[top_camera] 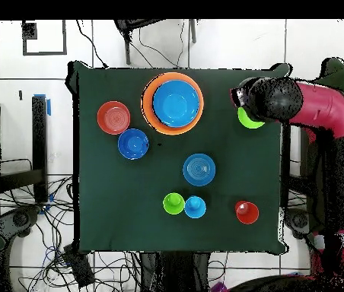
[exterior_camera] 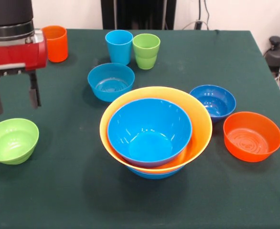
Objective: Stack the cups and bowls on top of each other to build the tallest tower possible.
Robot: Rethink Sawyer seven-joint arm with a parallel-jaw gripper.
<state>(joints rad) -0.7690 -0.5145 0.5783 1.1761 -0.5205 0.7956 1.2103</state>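
The gripper point(exterior_camera: 14, 99) hangs open and empty above the green table point(exterior_camera: 59, 191), its two dark fingers point(exterior_camera: 34, 95) spread just over the lime green bowl point(exterior_camera: 11, 140). In the middle stands the tower point(exterior_camera: 155, 131): a bright blue bowl nested in the wide yellow-orange one, with another blue bowl beneath. To its side sit the dark blue bowl point(exterior_camera: 212, 101) and the orange bowl point(exterior_camera: 252, 136), almost touching. Behind it rests the light blue bowl point(exterior_camera: 111, 81). Farther back, the light blue cup point(exterior_camera: 118, 46) and lime green cup point(exterior_camera: 146, 50) stand side by side, the orange cup point(exterior_camera: 55, 43) well apart.
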